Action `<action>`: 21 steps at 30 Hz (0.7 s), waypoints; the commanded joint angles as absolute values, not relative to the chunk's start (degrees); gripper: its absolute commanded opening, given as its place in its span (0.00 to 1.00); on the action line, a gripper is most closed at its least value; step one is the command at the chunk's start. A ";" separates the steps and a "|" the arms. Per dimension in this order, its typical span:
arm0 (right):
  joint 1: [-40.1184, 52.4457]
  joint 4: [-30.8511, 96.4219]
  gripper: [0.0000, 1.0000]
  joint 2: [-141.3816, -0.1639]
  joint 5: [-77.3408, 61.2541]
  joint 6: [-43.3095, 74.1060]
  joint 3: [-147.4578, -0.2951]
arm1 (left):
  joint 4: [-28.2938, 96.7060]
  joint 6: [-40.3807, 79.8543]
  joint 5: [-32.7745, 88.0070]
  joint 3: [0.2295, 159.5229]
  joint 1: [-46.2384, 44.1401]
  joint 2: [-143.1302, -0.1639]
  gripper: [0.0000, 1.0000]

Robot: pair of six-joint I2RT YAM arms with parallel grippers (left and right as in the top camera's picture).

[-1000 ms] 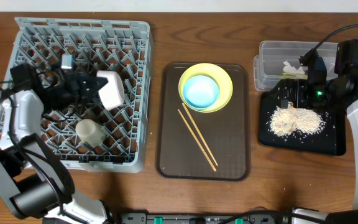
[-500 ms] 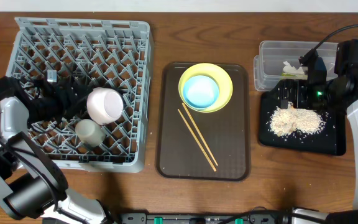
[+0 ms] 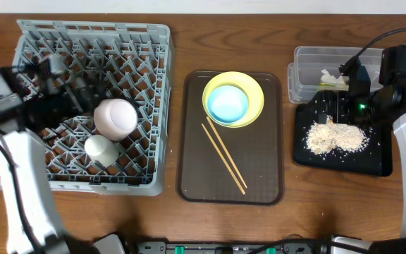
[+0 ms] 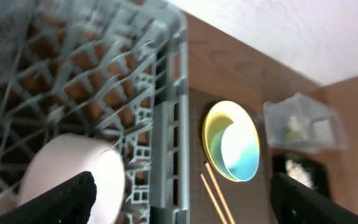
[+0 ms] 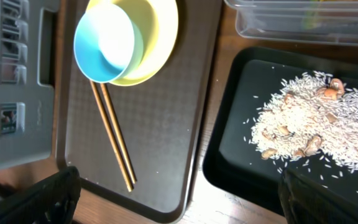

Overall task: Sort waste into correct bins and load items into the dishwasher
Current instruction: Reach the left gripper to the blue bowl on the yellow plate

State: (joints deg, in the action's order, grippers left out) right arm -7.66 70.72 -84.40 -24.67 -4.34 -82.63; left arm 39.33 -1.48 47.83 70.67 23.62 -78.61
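A pale pink bowl [image 3: 115, 117] [image 4: 73, 177] lies upside down in the grey dish rack [image 3: 94, 28], with a small white cup [image 3: 99, 147] just in front of it. My left gripper [image 3: 83, 104] [image 4: 182, 205] hovers open beside the bowl and holds nothing. On the brown tray, the light blue bowl [image 3: 228, 104] [image 5: 104, 43] sits in the yellow plate [image 3: 254, 106], and two chopsticks [image 3: 224, 155] [image 5: 114, 134] lie below them. My right gripper [image 3: 330, 107] [image 5: 185, 202] hangs open and empty over the black tray [image 3: 344, 164], which holds rice scraps [image 3: 335, 136]. A white tissue [image 3: 328, 75] lies in the clear tub [image 3: 309, 56].
The dark brown serving tray [image 3: 189, 176] lies between the rack and the black tray. A black cable [image 3: 372, 42] arcs over the clear tub to the right arm. Bare wooden table [image 3: 294, 212] runs along the front edge.
The left gripper opened and let go of the pink bowl, which now rests upside down in the rack. The left arm drew back to the left. The right arm stayed still.
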 commanded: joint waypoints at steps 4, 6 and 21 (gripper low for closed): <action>-7.97 70.98 0.99 -83.74 -9.21 6.02 -83.24 | 35.70 2.96 27.40 71.18 5.76 -76.07 0.91; -7.97 71.00 0.99 -83.74 -7.94 6.85 -83.24 | 34.13 3.20 20.60 71.18 -1.28 -77.08 0.91; -7.97 71.57 0.99 -83.74 -7.94 6.81 -83.24 | 34.35 7.84 6.48 93.49 -26.55 -101.03 0.92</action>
State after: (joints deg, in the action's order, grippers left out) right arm -7.66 71.46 -84.40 -8.69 5.93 -82.63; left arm 33.78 5.56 8.97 89.32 -24.97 -96.73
